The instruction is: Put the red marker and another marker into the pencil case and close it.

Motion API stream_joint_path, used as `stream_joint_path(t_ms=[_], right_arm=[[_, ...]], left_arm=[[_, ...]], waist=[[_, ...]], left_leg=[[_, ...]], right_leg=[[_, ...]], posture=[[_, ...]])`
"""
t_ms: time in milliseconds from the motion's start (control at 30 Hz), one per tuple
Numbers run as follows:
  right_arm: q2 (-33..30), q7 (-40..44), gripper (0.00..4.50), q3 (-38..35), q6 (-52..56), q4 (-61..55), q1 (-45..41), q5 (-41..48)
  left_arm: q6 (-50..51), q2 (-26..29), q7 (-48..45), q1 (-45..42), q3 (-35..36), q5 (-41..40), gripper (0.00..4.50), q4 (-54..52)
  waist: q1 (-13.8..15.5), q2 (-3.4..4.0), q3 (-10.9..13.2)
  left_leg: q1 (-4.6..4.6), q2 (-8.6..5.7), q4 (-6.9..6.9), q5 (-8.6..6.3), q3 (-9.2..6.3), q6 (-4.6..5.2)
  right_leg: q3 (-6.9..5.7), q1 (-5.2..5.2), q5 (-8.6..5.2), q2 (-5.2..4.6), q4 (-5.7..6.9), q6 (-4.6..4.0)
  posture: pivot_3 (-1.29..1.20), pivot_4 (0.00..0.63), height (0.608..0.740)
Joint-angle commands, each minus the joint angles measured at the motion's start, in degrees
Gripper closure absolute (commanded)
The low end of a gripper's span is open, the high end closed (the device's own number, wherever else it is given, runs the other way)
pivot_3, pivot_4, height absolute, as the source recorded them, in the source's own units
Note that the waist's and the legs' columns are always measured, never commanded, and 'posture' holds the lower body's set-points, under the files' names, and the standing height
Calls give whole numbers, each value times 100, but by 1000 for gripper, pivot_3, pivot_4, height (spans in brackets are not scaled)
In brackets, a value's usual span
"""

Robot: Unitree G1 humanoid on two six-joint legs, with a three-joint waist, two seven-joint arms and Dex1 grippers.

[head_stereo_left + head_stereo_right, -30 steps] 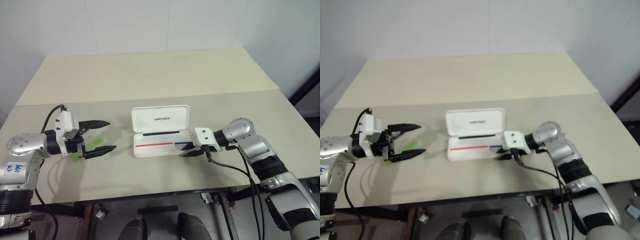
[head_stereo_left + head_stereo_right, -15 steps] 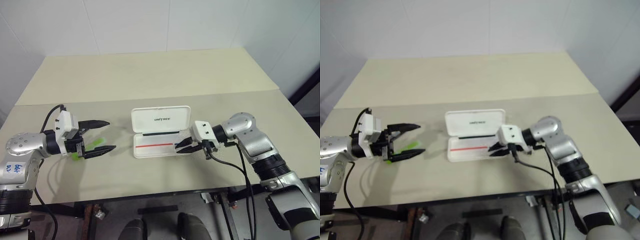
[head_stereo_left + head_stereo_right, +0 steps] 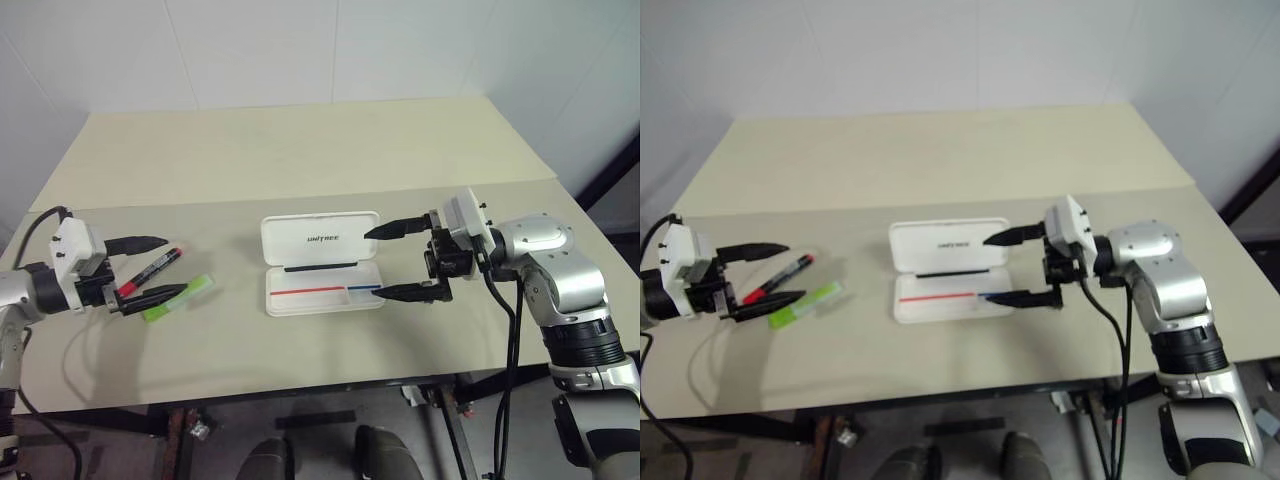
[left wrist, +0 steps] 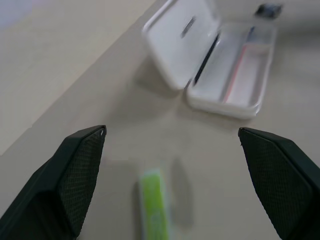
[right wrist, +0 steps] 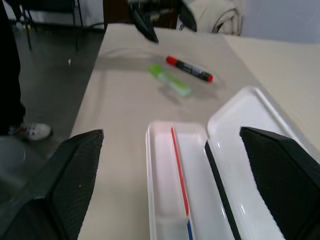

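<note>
Left tool (image 3: 150,269) — tips over red marker (image 3: 152,269)

Beige table (image 3: 300,150); perhaps a shoe (image 5: 31,131).

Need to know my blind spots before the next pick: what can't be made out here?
- Red marker: the left gripper covers its near end in the head views.
- Green marker: blurred and cut off by the picture's edge in the left wrist view.
- Case logo: too small to read in the right eye view.
- A person's shoe: the person is cut off by the right wrist view's edge.
</note>
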Motion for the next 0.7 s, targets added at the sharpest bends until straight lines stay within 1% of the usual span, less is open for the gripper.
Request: stream_joint_path(t_ms=[33,67,200,367,500,700], right_arm=[[63,-205,33,-198,80,-241,-194,193],[82,-238,33,-174,53,-246,-199,174],[166,-372,33,-96,-2,-335,-121,138],[216,-543,33,-85,40,-554,-39,153],[221,-679,33,-116,70,-645,-34,171],[195,-873,33,-159,156,-879,78,216]], left_arm=[[102,412,357,-184,88,382,0,501],[122,494,350,-251,17,450,0,646],[825,784,607,-748,-535,915,0,1214],[1503,773,447,-1448,-1137,1174,0,1816],[1550,637,586,-2072,-1601,1551,0,2498],[1135,285,756,-3145,-2275,2264,0,3652]], waist=[[1,0,0],[1,0,0],[31,0,0],[38,-5,0],[39,-11,1],[51,-20,1]], left_leg=[[0,0,0,0,0,0],[0,0,1,0,0,0],[-2,-2,-2,0,1,1],[-7,-4,-1,0,6,3],[-8,-5,1,-1,10,5],[-7,-15,10,0,56,5]], right_leg=[[0,0,1,0,0,-1],[0,0,1,-1,0,-1],[-3,-1,1,1,1,-1],[-3,-1,1,6,21,0],[-4,-2,1,7,24,0],[-5,-1,2,10,36,1]], posture=[[0,150,740],[0,150,740],[0,150,740],[0,150,740],[0,150,740],[0,150,740]])
